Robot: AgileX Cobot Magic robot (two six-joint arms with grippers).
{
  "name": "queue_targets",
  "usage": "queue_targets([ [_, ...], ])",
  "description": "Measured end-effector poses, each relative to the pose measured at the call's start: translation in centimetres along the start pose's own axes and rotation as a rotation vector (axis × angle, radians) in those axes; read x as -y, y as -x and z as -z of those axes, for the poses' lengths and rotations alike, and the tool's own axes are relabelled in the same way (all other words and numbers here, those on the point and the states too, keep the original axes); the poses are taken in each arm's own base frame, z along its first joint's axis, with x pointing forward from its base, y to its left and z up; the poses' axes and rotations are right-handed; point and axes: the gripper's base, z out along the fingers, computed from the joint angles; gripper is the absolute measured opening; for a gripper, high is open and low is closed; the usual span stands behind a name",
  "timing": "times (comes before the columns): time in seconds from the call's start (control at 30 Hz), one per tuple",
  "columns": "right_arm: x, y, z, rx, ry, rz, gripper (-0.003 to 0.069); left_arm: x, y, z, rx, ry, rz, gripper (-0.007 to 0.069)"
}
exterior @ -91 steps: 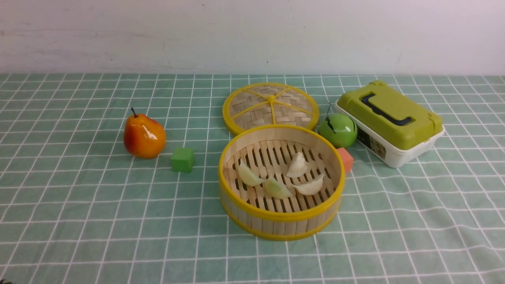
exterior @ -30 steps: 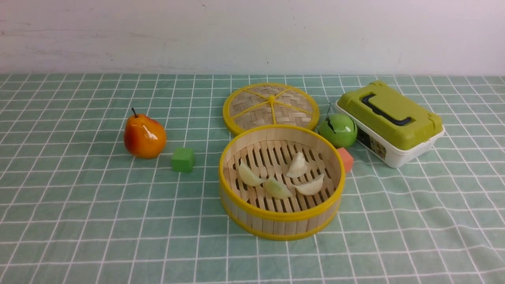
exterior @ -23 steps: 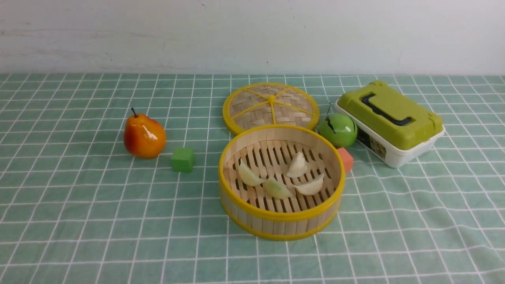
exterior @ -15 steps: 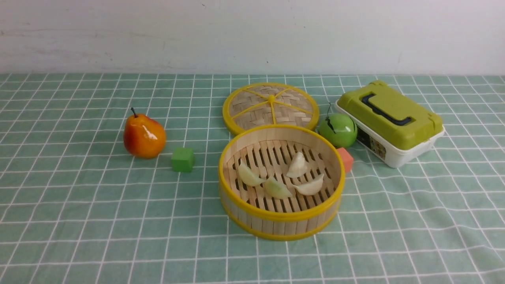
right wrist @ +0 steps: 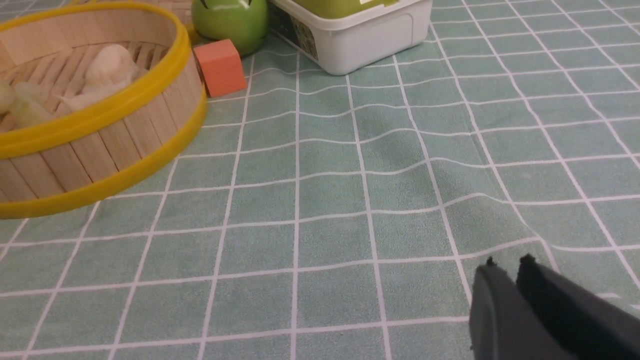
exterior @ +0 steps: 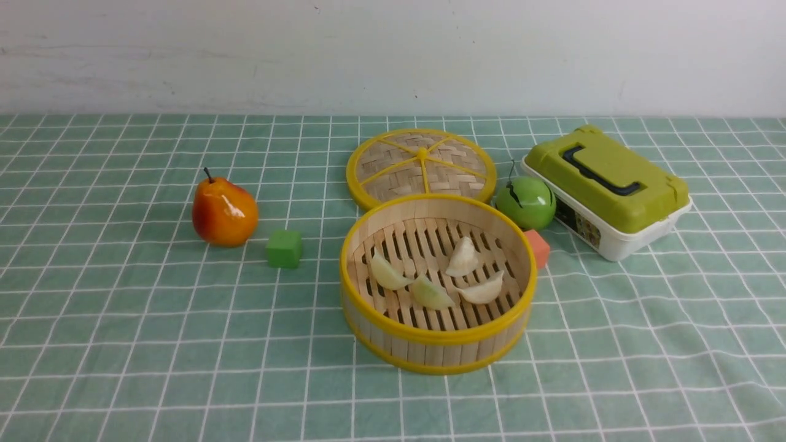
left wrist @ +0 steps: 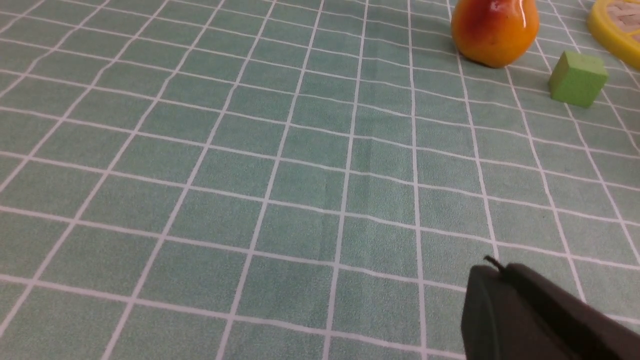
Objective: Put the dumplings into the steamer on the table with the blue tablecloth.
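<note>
Four dumplings lie in the bamboo steamer on my blue tablecloth.
Behind it sit the green-lidded box, its side label too small to read, and the woven lid. My left gripper is closed and empty; my right gripper shows a slight gap, holding nothing.

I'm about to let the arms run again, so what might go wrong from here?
All four dumplings already lie in the steamer, so further reaching risks undoing that.

1. The steamer touches or nearly touches the orange cube, with the green apple just behind; a nudge could shift them all.
2. The tablecloth is wrinkled near the right tool, which hovers above it with jaws slightly apart and could snag it.
</note>
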Motion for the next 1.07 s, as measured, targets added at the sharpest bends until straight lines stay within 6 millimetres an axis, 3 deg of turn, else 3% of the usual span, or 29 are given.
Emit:
queue_targets([
  [1.07,0.0,0.0,0.0,0.0,0.0,0.0,0.0107,0.0,0.0,0.0,0.0,0.0,0.0,0.0],
])
